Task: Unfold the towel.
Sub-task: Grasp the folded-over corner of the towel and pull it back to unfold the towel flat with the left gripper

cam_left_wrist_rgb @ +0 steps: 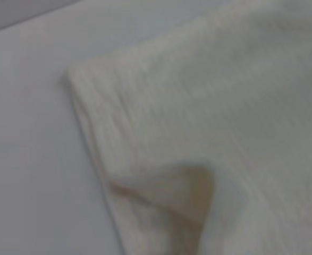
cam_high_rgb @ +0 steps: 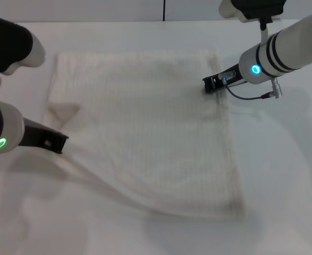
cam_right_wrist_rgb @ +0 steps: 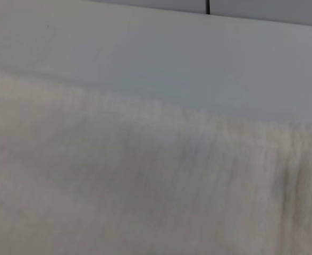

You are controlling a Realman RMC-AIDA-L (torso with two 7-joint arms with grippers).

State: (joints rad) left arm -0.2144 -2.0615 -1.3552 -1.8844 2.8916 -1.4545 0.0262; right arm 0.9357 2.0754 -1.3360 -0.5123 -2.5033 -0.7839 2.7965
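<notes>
The cream-white ribbed towel (cam_high_rgb: 145, 127) lies spread nearly flat on the white table, with a small raised fold (cam_high_rgb: 62, 110) at its left edge. My left gripper (cam_high_rgb: 60, 142) is raised above the towel's left edge, just in front of that fold. My right gripper (cam_high_rgb: 208, 85) is at the towel's right edge near the far right corner. In the left wrist view the towel (cam_left_wrist_rgb: 225, 106) fills most of the picture with the raised fold (cam_left_wrist_rgb: 171, 196) close by. The right wrist view shows the towel's surface (cam_right_wrist_rgb: 145, 191), with the table and back wall beyond.
The white table (cam_high_rgb: 283, 175) extends to the right of and in front of the towel. A grey cable (cam_high_rgb: 251, 97) hangs from my right arm above the table. A dark seam (cam_high_rgb: 163, 9) marks the back wall.
</notes>
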